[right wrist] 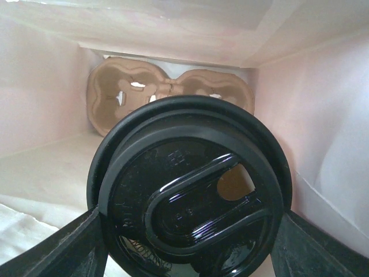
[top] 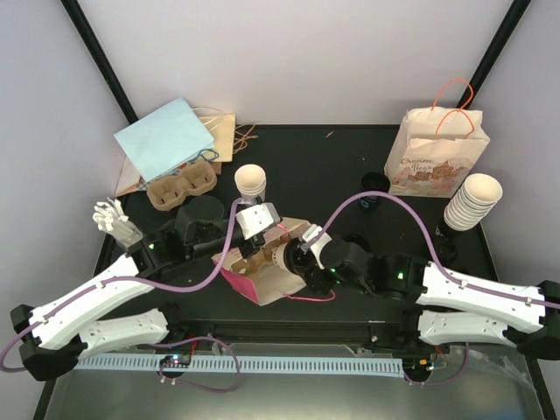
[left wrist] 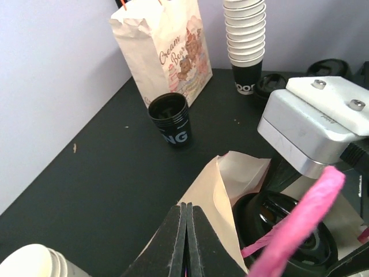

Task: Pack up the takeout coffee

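The black bench [top: 324, 166] carried a pink bag [top: 254, 284] standing upright between my arms. At my left wrist, my left fingers [left wrist: 172, 242] were pinched onto the bag's paper rim. At my right wrist, my right fingers [right wrist: 69, 248] gripped the lidded cup [right wrist: 190, 196] inside the bag, with the cardboard carrier [right wrist: 115, 92] at its bottom.

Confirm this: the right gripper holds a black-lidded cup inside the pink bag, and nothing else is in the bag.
Not right. The right gripper does hold the black-lidded cup inside the pink bag, but the bag holds something else: a cardboard cup carrier sits at its bottom, behind the cup. The right wrist view shows it.
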Tool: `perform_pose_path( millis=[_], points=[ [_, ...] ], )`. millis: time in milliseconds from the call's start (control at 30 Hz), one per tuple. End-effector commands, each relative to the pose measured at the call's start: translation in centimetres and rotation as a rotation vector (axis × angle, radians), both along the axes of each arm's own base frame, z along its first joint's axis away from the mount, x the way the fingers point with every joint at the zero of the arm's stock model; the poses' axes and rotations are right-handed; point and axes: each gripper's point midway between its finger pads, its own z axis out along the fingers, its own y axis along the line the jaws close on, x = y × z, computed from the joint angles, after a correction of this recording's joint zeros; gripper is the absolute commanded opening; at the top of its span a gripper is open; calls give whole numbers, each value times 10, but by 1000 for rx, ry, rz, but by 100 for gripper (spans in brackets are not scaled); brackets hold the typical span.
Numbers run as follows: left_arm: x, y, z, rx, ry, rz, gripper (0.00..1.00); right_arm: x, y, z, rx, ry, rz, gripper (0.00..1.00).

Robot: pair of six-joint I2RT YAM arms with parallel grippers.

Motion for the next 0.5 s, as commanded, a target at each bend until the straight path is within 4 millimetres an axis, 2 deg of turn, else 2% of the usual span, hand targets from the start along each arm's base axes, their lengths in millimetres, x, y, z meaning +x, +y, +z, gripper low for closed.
perform_pose_path(
  millis=[0,233,467],
  points=[
    [-13,-7,15,-98,35,-61,2,-2,-1,7,51,-15,-29,57],
    [-24,-21,11,-125,105,-136,2,-15,-8,-4,35,8,-26,57],
    [-34,-31,1,-99,171,-193,2,-19,-18,4,61,10,-34,57]
  ],
)
